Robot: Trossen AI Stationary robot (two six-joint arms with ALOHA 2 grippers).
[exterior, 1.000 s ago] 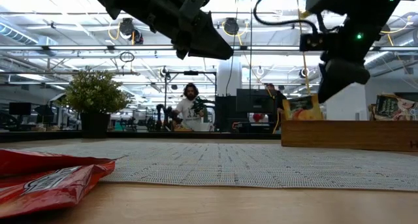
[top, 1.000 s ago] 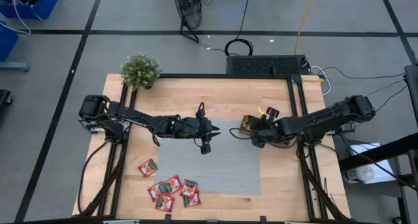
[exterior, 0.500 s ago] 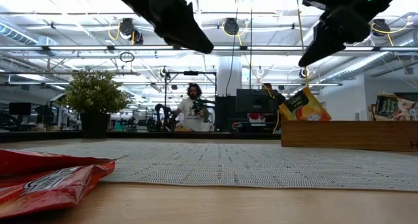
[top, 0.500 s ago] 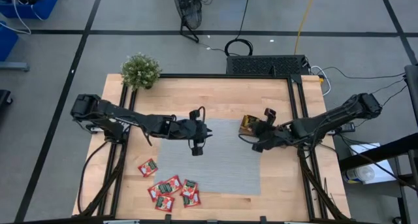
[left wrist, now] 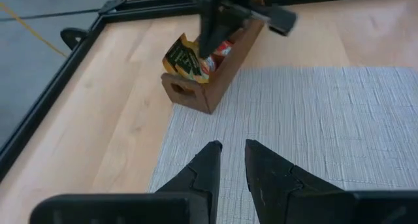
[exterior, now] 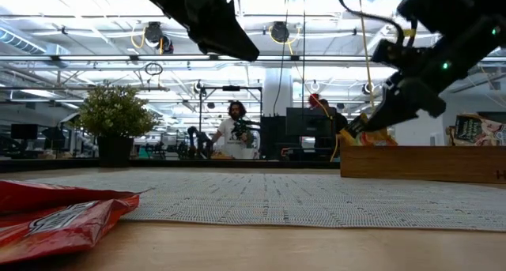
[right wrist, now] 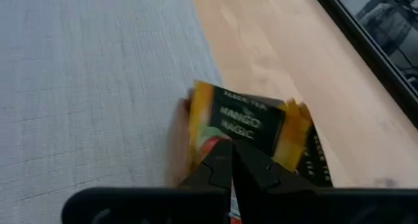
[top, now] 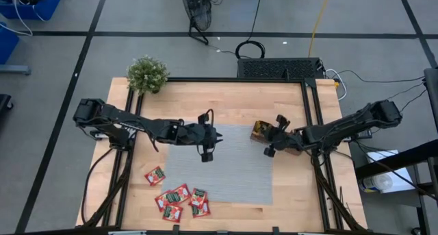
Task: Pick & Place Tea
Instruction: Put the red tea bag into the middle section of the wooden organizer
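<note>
- Right now my right gripper hangs at the grey mat's right edge, just over the wooden tray's left end, fingers pressed together on nothing that I can make out.
- Wrist view: an orange-yellow sachet stands in the tray right ahead of my right fingertips; touching or not, hard to say.
- More sachets sit in the tray, one dark green.
- My left gripper hovers over the mat's upper left part, fingers a small gap apart, nothing between them.
- Red sachets lie loose at the mat's lower left corner, some on the mat, one red sachet just off its left edge on the table.
- Potted plant sits beyond the mat's upper left corner.
</note>
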